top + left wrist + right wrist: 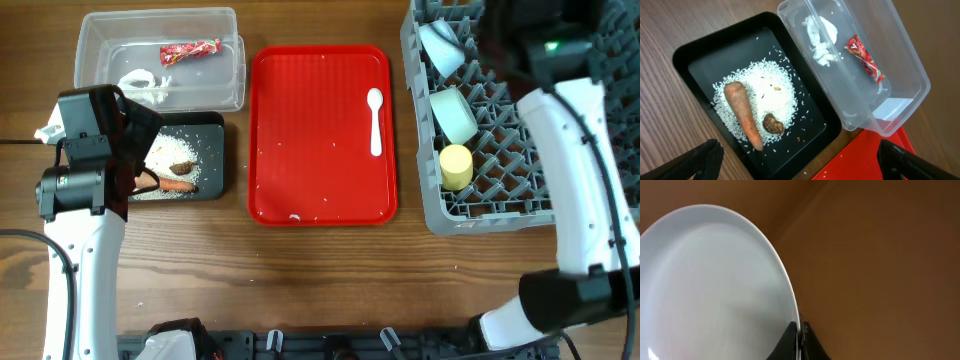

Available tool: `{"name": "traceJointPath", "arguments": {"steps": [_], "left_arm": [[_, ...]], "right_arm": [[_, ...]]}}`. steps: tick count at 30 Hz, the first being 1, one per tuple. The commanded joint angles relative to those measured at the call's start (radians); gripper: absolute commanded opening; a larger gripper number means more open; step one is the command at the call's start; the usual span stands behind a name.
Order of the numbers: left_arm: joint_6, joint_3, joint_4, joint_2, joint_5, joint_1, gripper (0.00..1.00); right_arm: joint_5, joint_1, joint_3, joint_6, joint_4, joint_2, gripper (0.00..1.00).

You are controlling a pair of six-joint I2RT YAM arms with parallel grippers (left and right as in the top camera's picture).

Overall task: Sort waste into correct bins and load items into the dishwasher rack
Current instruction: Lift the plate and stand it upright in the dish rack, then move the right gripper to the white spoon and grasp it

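My right gripper [799, 335] is shut on the rim of the pale blue plate [715, 290]; from overhead my arm [560, 60] hides both above the grey rack [500, 190]. The rack holds two bowls [440, 45] [455, 115] and the yellow cup [456, 166]. The white spoon [375, 120] lies on the red tray [320, 130]. My left gripper [800, 167] is open and empty above the black tub [705, 55], which holds rice [770, 87], the carrot stick [742, 112] and the brown lump [773, 123]. The clear tub [910, 65] holds the red wrapper [865, 59] and the white scrap [821, 37].
A few rice grains lie on the red tray and on the table near its front edge. The two tubs stand one behind the other at the left, the tray in the middle, the rack at the right edge.
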Motion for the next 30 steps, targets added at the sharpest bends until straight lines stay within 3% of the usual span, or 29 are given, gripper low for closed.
{"name": "traceJointPath", "arguments": {"steps": [1,4,9,19,20,21,22,27,30], "left_arm": [[0.009,0.015,0.000,-0.005,-0.006,-0.001,1.00],[0.009,0.015,0.000,-0.005,-0.006,-0.001,1.00],[0.009,0.015,0.000,-0.005,-0.006,-0.001,1.00],[0.009,0.015,0.000,-0.005,-0.006,-0.001,1.00],[0.009,0.015,0.000,-0.005,-0.006,-0.001,1.00],[0.009,0.015,0.000,-0.005,-0.006,-0.001,1.00],[0.009,0.015,0.000,-0.005,-0.006,-0.001,1.00],[0.009,0.015,0.000,-0.005,-0.006,-0.001,1.00],[0.009,0.015,0.000,-0.005,-0.006,-0.001,1.00]], "right_arm": [[-0.082,-0.085,0.002,-0.275,0.036,0.087,0.04],[-0.180,-0.118,0.002,-0.422,0.129,0.163,0.04],[-0.353,-0.117,0.002,-0.548,0.172,0.242,0.04],[-0.373,-0.125,0.002,-0.549,0.216,0.363,0.04],[-0.394,-0.126,0.002,-0.547,0.227,0.363,0.22],[-0.402,-0.124,0.002,-0.512,0.239,0.363,0.70],[-0.401,-0.120,0.003,-0.441,0.247,0.360,0.99],[-0.422,-0.060,0.003,-0.169,0.249,0.257,1.00],[-0.569,0.056,0.003,0.035,0.116,0.145,1.00]]}}
